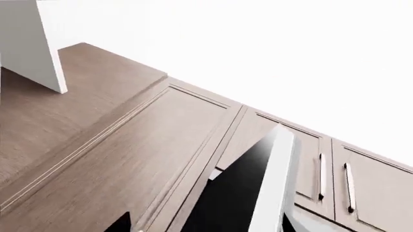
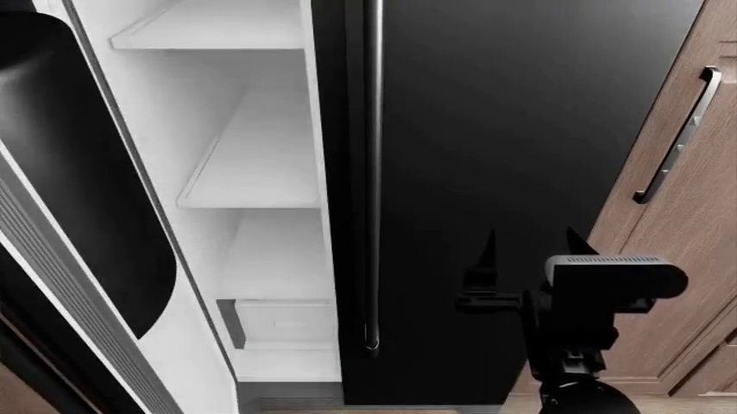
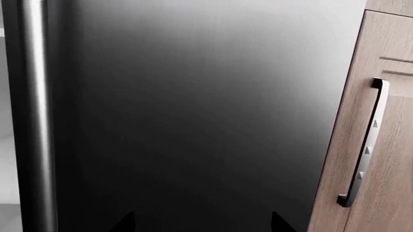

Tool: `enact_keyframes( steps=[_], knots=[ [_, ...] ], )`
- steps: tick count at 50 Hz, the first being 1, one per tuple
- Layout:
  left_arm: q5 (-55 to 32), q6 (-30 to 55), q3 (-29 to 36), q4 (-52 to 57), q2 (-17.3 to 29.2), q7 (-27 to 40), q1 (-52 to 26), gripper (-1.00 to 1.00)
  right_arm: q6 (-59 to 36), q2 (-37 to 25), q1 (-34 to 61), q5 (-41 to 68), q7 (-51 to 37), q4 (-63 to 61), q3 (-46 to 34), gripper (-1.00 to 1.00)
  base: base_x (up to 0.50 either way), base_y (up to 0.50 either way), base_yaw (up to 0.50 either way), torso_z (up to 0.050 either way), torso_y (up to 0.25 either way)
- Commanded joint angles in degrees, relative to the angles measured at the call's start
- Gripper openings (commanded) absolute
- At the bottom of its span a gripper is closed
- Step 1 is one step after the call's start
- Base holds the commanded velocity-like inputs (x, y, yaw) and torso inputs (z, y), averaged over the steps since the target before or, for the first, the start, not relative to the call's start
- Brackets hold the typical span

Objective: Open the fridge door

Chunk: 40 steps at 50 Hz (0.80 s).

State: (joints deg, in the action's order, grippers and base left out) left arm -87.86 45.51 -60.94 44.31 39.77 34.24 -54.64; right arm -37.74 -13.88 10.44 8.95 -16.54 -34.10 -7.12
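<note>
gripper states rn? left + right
Left: not in the head view; only dark tips at its wrist view's edge, cannot tell.
Right gripper: open, holding nothing, facing the fridge.

The fridge (image 2: 507, 172) is running off the head view's top edge, so its full height is not showing. Its open left door (image 2: 81, 216) is being cropped by the left edge. The left gripper is not appearing in the head view, and only two dark fingertips are poking into the left wrist view. The right gripper (image 2: 527, 250) is partly hiding behind its own camera housing (image 2: 616, 276).
</note>
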Motion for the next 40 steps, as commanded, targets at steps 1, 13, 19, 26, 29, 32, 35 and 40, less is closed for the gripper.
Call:
enact_keyframes(
  steps=[1,13,19,26,29,32,35,40],
  knots=[
    [-8.8,4.1,-0.7,6.1,-8.1,-3.9,11.3,1.0,0.5,-0.2,-0.5,0.4,-0.3,0.1,0.3,1.0,0.0,0.0,0.0,0.0,0.0],
    [-14.4,8.3,-1.3,11.6,-17.1,-10.8,23.5,1.0,2.1,-0.4,-0.8,0.6,-0.4,2.0,0.1,1.0,0.0,0.0,0.0,0.0,0.0],
    [-9.6,11.6,-3.8,15.2,-22.6,-19.5,27.1,1.0,1.0,-0.7,-0.7,0.9,-0.7,0.6,0.3,1.0,0.0,0.0,0.0,0.0,0.0],
    [-17.1,34.8,-16.7,15.7,-30.4,-25.7,17.7,1.0,1.0,-0.9,-0.7,1.0,-0.9,0.6,0.3,1.0,0.0,0.0,0.0,0.0,0.0],
    [-22.0,44.3,-22.3,15.6,-33.2,-23.4,12.8,1.0,1.3,-0.8,-0.9,1.2,-0.9,0.9,0.3,1.0,0.0,0.0,0.0,0.0,0.0],
    [-23.2,44.5,-20.0,15.7,-32.0,-20.7,13.6,1.0,1.6,-0.8,-0.9,1.2,-0.9,1.5,0.2,1.0,0.0,0.0,0.0,0.0,0.0],
    [-19.9,44.5,-15.3,15.7,-32.6,-18.4,13.5,1.0,1.3,-0.9,-0.7,1.3,-1.0,1.6,0.1,1.0,0.0,0.0,0.0,0.0,0.0],
    [-25.1,44.5,-12.2,15.7,-33.6,-13.9,16.0,1.0,1.6,-0.9,-0.9,1.4,-1.1,1.8,0.1,1.0,0.0,0.0,0.0,0.0,0.0]
  ],
)
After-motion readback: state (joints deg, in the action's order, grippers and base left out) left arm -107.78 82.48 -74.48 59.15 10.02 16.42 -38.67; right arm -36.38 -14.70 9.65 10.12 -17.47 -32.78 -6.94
